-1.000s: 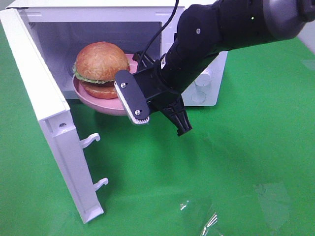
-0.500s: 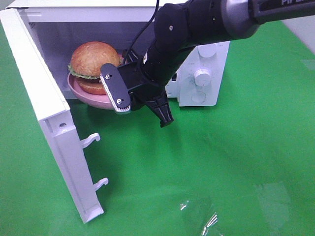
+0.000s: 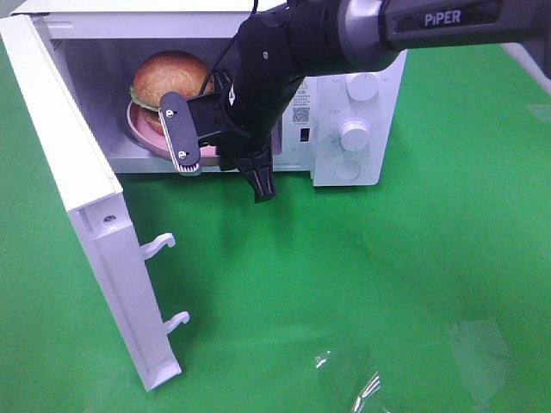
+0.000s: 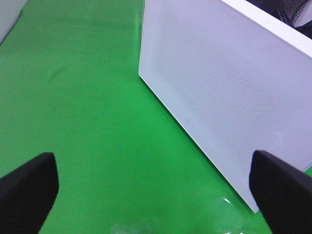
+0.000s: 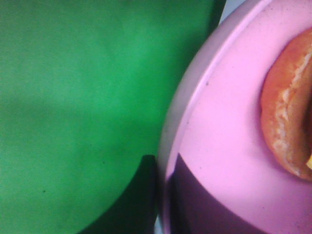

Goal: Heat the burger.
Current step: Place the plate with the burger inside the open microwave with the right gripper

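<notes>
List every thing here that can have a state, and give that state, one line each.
Microwave door: open wide.
Burger: on the pink plate, inside the microwave.
Right claw: at the plate's rim; shut.
Left claw: open, empty.

A round hamburger shows a glossy golden-brown bun over green lettuce, on a round pink plate. The boxy white microwave has a door patterned with fine grey dots. The table cloth is bright green. The right gripper is black with one silver plate; the left gripper is black.
</notes>
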